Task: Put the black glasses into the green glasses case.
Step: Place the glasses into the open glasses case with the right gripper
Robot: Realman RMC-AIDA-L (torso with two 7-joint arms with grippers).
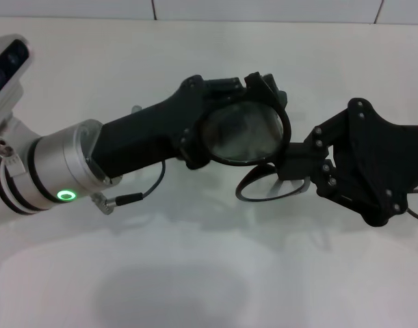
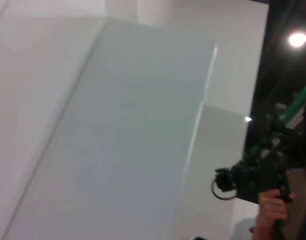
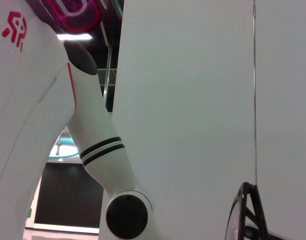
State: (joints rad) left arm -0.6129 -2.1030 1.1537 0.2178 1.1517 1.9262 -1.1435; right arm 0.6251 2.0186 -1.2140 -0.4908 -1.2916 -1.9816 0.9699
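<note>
Premises: a robotics lab or demonstration hall, not a home. The work surface is a plain white counter [image 1: 195, 273] backed by white partition panels [image 2: 117, 125] with visible seams. Beyond the panels the space is dark, with a ceiling spotlight [image 2: 297, 39] and a pink neon sign [image 3: 75, 12]. The robot's own white body bears a red logo [image 3: 15, 27].

Head view is evenly bright; soft shadows of both arms lie on the white desk [image 1: 209, 273] at lower centre; the left wrist view is blurred, with a lamp [image 2: 297, 39] glaring at upper right; the right wrist view is bright and fairly clear.
</note>
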